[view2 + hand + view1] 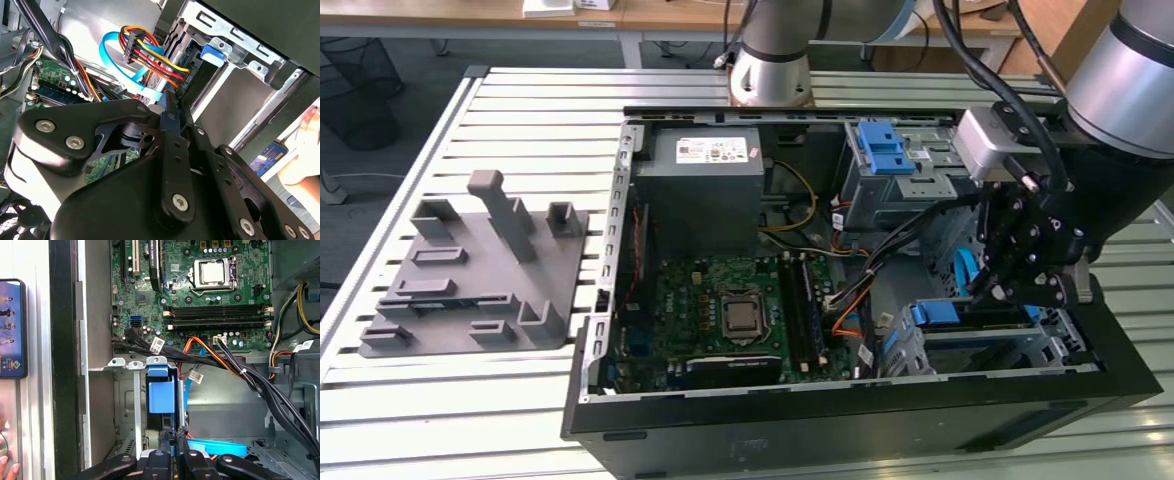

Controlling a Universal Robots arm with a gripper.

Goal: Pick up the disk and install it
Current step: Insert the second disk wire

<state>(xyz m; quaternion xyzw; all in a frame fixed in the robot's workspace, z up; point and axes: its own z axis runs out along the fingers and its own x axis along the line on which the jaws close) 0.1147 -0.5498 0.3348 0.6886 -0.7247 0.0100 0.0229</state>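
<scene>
The open computer case (854, 420) fills the exterior view's centre and right; low right in it, the disk (162, 396) stands edgewise in its drive bay (987, 345); the gripper (172, 452) is pinched on the disk's edge; nearby cables (235, 371) could snag, or a tilted disk could jam.

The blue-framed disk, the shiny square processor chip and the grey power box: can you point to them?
Blue-framed disk (161, 396), first wrist view: its blue plastic end.
Shiny square processor chip (213, 272), first wrist view: middle of its metal lid.
Grey power box (704, 185), exterior view: its bare grey top.
</scene>
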